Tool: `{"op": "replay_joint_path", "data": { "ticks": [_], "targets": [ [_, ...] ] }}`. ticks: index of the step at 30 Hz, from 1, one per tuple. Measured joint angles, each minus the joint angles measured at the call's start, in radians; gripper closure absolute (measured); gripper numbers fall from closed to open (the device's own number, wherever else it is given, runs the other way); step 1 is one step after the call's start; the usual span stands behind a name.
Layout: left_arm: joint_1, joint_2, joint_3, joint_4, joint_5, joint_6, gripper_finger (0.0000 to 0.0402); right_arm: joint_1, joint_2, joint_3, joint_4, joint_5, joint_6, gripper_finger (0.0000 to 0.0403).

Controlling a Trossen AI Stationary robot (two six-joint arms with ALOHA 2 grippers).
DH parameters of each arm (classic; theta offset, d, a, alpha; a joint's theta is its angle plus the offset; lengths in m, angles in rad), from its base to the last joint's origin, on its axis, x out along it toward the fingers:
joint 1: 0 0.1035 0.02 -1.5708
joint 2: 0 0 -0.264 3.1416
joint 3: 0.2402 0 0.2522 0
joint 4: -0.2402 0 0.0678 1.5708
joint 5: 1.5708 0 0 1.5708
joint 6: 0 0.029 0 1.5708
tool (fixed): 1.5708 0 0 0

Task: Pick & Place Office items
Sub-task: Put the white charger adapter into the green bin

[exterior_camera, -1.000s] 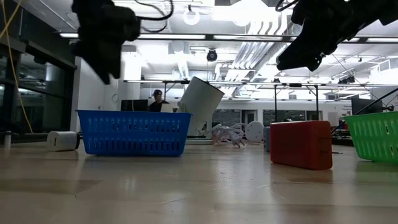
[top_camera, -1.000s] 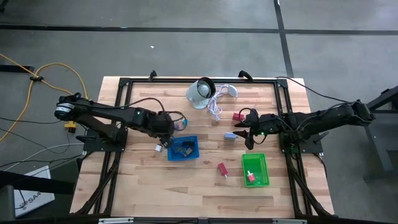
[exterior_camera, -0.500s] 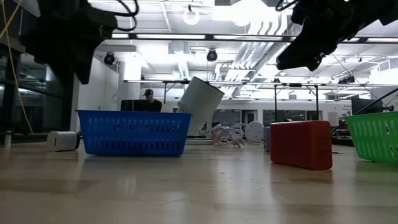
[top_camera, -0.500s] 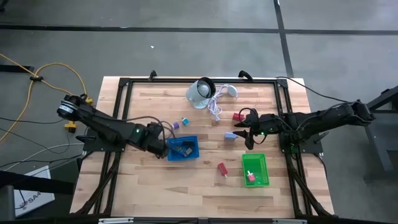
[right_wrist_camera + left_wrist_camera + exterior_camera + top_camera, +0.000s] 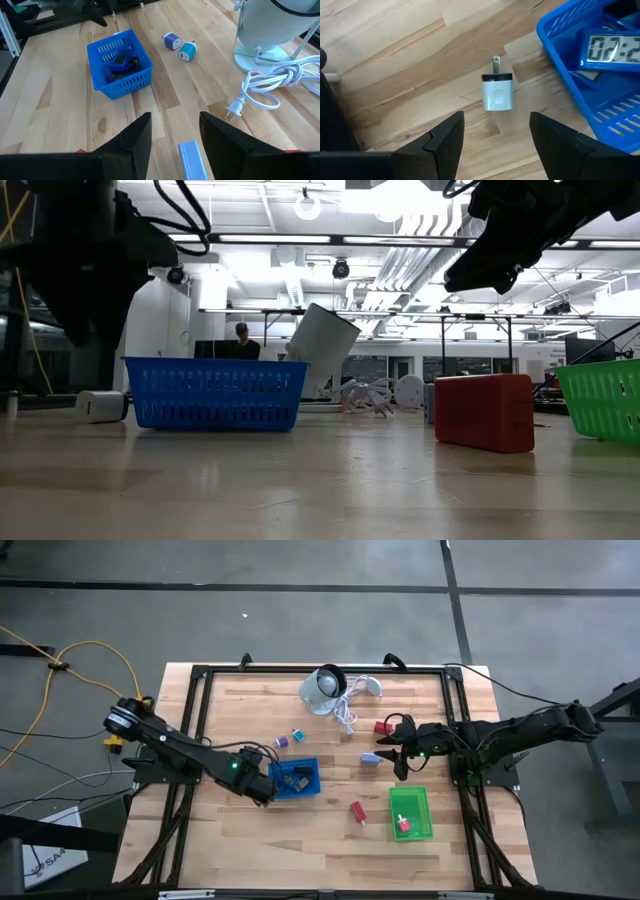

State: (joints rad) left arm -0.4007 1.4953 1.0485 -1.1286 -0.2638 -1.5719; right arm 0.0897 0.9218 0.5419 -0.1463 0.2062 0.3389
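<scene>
1. The left fingers [image 5: 492,137] hang just over a small white plug [image 5: 497,91] that lies on the counter [image 5: 220,840], in the middle of the left wrist view. They are spread wide and grasp nothing, one on each side of the plug, so I judge they are lined up to take it
2. In the high view this gripper [image 5: 262,790] is at the left edge of the blue basket [image 5: 308,788], left of centre in the frame. The plug lies beside the basket and not in it, which is probably why the arm is here
3. The blue basket already holds dark items and a piece with a digit display [image 5: 612,47], so it seems to serve as one sorting bin
4. The right fingers [image 5: 175,137] are parted and grasp nothing. They float above a pale blue block [image 5: 192,159] at the bottom centre of the right wrist view; in the high view this block [image 5: 371,758] is right of centre
5. A purple bit [image 5: 171,41] and a blue bit [image 5: 187,50] lie together on the counter, near the upper middle of the right wrist view, not sorted yet
6. A red block [image 5: 357,811] lies below centre in the high view, between the two baskets. Another red piece [image 5: 402,826] is inside the green basket [image 5: 424,812], lower right of centre, so red things may belong there
7. The white lamp [image 5: 322,688] with its cable stands at the upper middle and takes no part
</scene>
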Motion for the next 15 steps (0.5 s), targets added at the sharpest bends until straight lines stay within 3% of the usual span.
{"op": "replay_joint_path", "data": {
  "ticks": [15],
  "targets": [
    [0.035,0.02,-0.164,0.249,0.023,0.071,0.0185,0.0,0.0,0.0,0.0,0.0,0.0,0.0251]
  ]
}}
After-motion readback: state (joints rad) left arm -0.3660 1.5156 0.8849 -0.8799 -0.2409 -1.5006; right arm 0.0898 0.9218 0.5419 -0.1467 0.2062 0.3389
